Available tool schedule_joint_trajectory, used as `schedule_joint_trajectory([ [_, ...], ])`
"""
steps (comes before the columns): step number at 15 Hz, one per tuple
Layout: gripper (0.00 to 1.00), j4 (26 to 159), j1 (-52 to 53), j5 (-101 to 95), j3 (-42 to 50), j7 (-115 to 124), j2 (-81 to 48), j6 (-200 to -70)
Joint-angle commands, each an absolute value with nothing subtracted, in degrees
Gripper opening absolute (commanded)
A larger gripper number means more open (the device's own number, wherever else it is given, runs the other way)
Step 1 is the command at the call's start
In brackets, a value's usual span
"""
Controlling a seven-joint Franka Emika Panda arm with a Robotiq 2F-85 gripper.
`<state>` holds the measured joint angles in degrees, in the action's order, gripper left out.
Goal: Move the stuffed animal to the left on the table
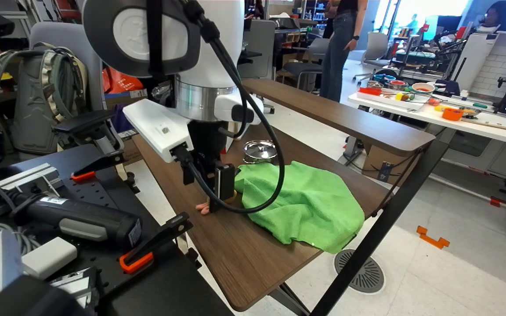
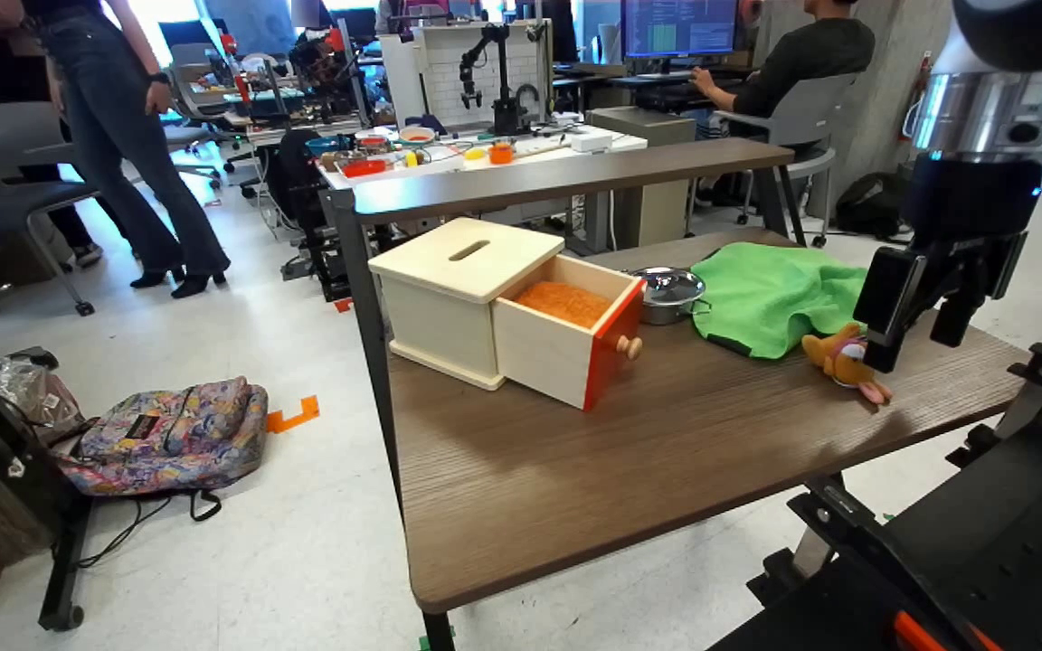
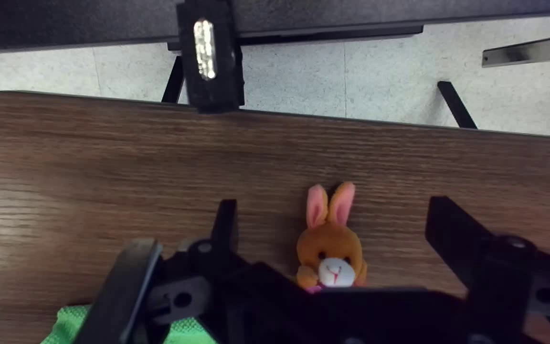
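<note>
In the wrist view, the fingers are spread wide and hold nothing; the plush, round-headed rabbit shows between them. The approach seems in hand; the next move likely calls for clenching gently, then carrying leftward. In an exterior view, the rabbit lies on the wood-grained worktop, a squarish pale-wood box at its 9 o'clock. In an exterior view, a fuzzy, crumpled towel lies at the fingers' 3 o'clock.
</note>
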<state>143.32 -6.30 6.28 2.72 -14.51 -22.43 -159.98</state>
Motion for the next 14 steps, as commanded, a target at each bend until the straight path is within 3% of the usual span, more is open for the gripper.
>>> schedule_joint_trajectory([
  [1, 1.0, 141.0, -8.7, 6.2, 0.7, -13.6, -26.5, -163.8],
  [3, 1.0, 139.8, -9.0, 5.7, 0.6, -12.9, -28.2, -165.2],
  [4, 0.75, 139.3, -9.1, 5.4, 0.5, -12.8, -29.0, -165.8],
  [5, 0.74, 139.0, -9.1, 5.1, 0.6, -12.7, -29.7, -167.0],
  [14, 0.06, 137.7, -10.9, 5.0, -2.2, -13.3, -30.1, -165.9],
])
